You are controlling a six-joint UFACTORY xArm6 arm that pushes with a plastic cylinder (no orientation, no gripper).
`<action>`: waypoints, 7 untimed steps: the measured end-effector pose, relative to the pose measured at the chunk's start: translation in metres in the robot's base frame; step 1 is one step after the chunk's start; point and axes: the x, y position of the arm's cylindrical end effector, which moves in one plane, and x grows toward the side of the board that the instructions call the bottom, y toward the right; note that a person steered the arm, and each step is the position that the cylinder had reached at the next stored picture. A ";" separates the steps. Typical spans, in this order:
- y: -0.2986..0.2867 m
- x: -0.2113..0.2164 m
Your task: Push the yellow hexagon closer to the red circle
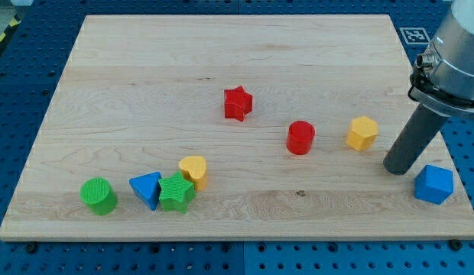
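Note:
The yellow hexagon (362,133) lies on the wooden board at the view's right. The red circle (300,137) lies a short way to its left, with a gap between them. My tip (396,167) rests on the board just right of and below the yellow hexagon, apart from it. The rod rises from the tip toward the view's upper right.
A blue cube (433,184) lies right of my tip near the board's right edge. A red star (238,103) lies near the middle. A yellow heart (194,169), green star (176,192), blue triangle (147,188) and green circle (99,195) cluster at lower left.

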 end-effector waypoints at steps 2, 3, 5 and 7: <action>-0.042 -0.055; -0.044 -0.065; -0.002 -0.096; -0.010 -0.113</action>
